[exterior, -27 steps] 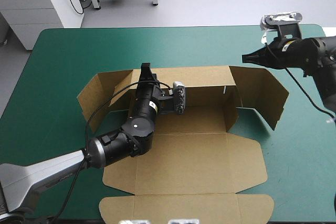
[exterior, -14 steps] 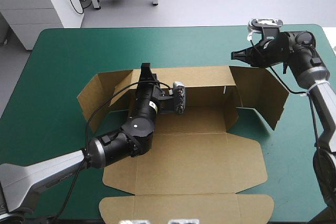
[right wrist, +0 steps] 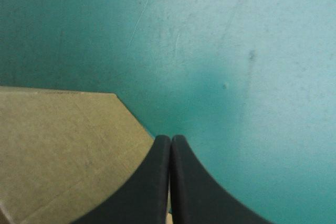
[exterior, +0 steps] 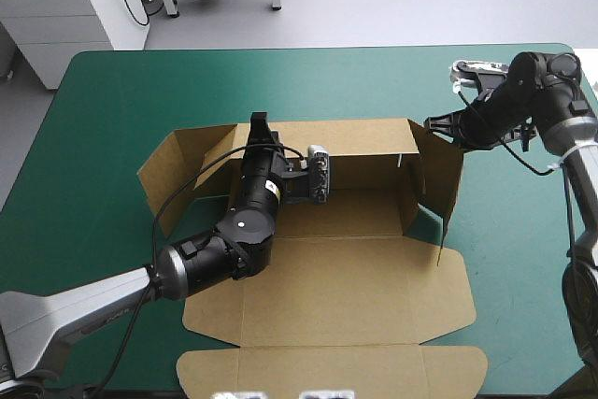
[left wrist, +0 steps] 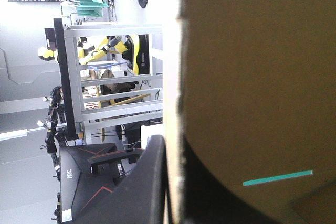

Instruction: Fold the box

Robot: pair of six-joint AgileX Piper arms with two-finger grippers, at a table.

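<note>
Grasping the rear wall of the box (exterior: 346, 273) with the left gripper (exterior: 261, 128). Pressing the right gripper (right wrist: 170, 140), fingers clenched together, against the raised right flap.

Apart from the job, I see the lab room and the table (exterior: 280, 81). On my right wrist feed the table's teal-green cover (right wrist: 273, 35) shows faint pale scratches (right wrist: 143, 11) and one small dark speck (right wrist: 224, 85).

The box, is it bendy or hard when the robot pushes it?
Probably stiff but foldable: the box is partly folded up in panels, bending only along creases, like the right flap standing beside the right gripper. Likely light, thin board; it might slide on the teal-green cover.
</note>
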